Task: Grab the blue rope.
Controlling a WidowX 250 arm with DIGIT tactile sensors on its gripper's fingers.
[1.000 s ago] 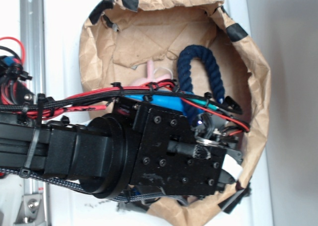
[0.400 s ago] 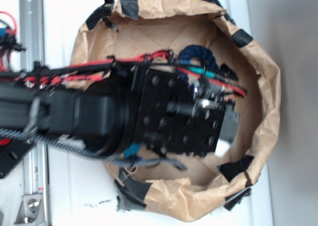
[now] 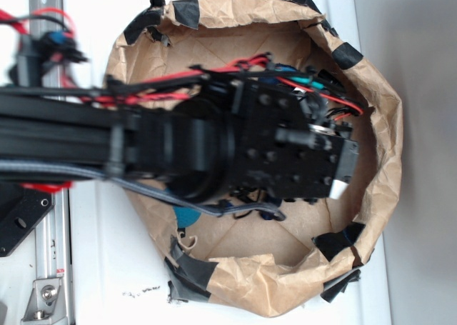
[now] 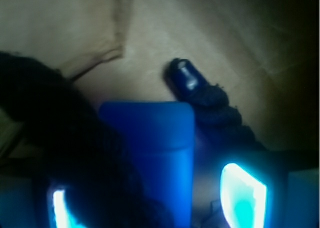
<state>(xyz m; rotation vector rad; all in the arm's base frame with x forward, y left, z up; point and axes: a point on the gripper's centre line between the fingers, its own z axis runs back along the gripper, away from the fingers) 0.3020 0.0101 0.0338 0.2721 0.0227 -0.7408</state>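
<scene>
Rope of dark navy twisted cord lies on crumpled brown paper in the wrist view, one strand sweeping down the left edge as a dark blur, the other running up the right to a shiny blue capped end. Between the two strands sits a smooth bright blue plastic bottle, touching the right strand along its side. Two glowing pads of the hand show at the bottom, one left of the bottle and one right of it, well apart, so the hand stands open with the bottle and part of the rope between its fingers.

From the exterior view, the black arm reaches from the left over a paper-lined basket with black tape patches on its rim, set on a white table. The hand hangs over the basket's right half and hides the rope. A teal scrap peeks out beneath the arm.
</scene>
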